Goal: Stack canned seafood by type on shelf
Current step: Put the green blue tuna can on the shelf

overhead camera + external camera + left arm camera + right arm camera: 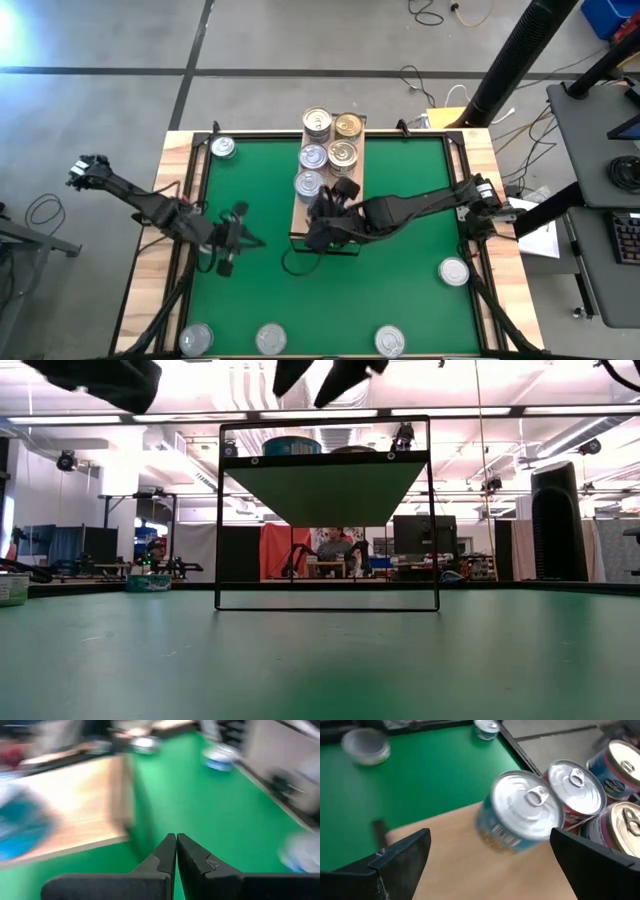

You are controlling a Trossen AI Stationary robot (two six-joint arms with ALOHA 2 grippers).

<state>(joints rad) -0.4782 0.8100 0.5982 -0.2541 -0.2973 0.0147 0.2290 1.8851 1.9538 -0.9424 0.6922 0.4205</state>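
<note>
Stacking in progress: right gripper (322, 215) is hovering wide open, holding nothing, over the shelf (352, 150), at the teal-label can (519, 813).

Left gripper (229, 252), fingers pressed shut and empty, is moving over the green mat. Shelf is carrying five cans at its far end; five loose tins are sitting around the mat edges, e.g. (454, 271). Next move, I'd judge: fetching another matching tin.

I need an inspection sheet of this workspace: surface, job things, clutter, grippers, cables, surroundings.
Surface: green mat in a pale wooden frame.
Job's things: five cans on the shelf; five loose cans on the mat.
Clutter: nothing seen.
Grippers: left gripper shut, empty, above the mat; right gripper open over the shelf, nearest can beyond its fingertips.
Cables: loose cables on the floor.
Surroundings: desk at right.
</note>
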